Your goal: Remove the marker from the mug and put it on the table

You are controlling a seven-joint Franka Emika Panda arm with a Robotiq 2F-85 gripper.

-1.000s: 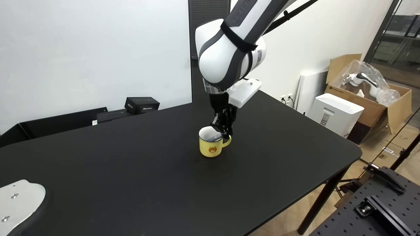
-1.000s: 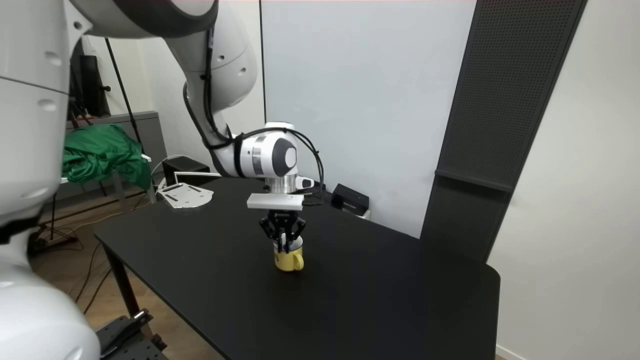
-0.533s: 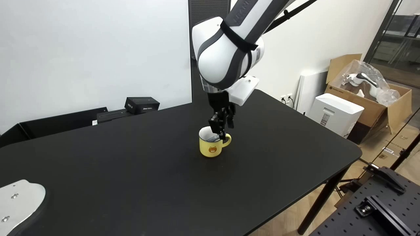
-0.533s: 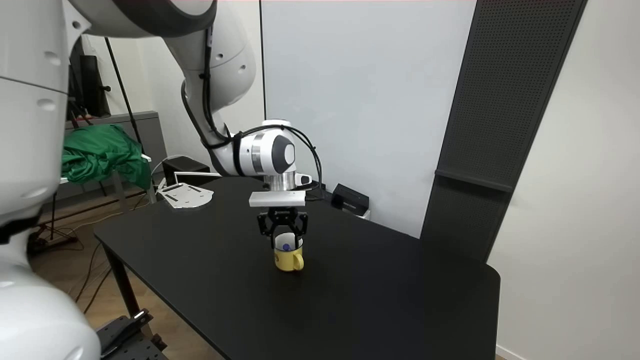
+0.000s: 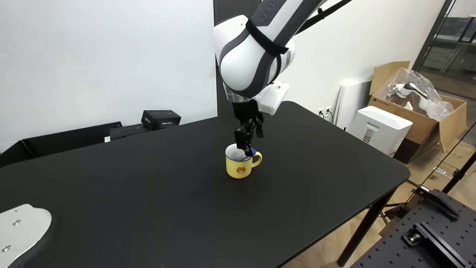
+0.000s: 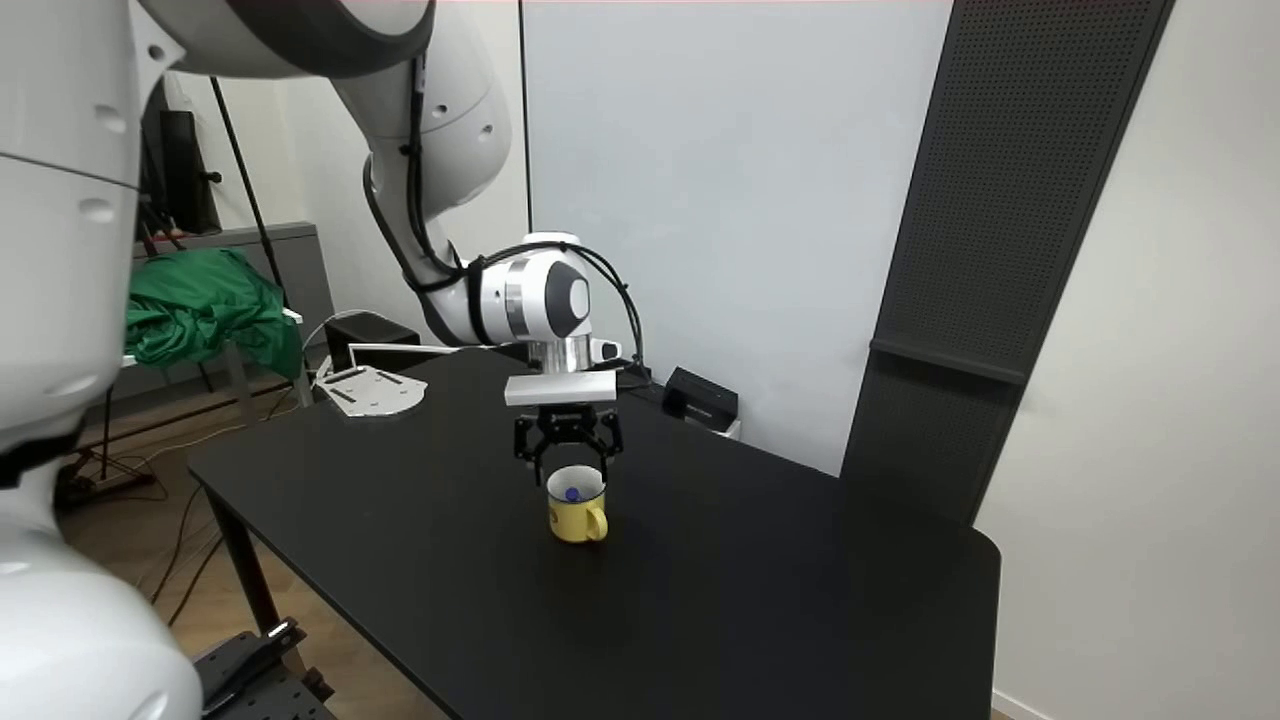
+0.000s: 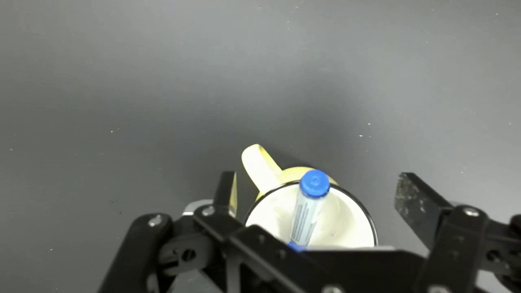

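A Robotiq gripper (image 6: 571,478) is hanging over a yellow mug (image 6: 574,520) on a black table (image 5: 167,208), its jaws standing wide apart and grasping nothing. The blue-capped marker (image 7: 305,213) is sitting aslant inside the mug, its cap (image 7: 314,184) poking out over the rim (image 7: 365,210) just beside the handle (image 7: 260,167), while its lower end is only partly showing in the wrist view.

The step in hand appears to be the grasp, with the lift and the set-down yet to come. In the wrist view the cap is lying roughly midway between the fingers (image 7: 419,195), so the sideways aim is looking sound; depth is proving harder to judge. The spread is seeming wider than the mug's mouth, and going low at that width would be risking a clamp on the mug itself. A careful operator would be narrowing the fingers first, keeping their tips above the rim and closing on the cap alone. The lift would then be following the marker's slant, sparing the mug a drag or a tip. Bare table beside the mug is offering a landing spot, where a rounded barrel may be rolling unless it is being laid flat before release.
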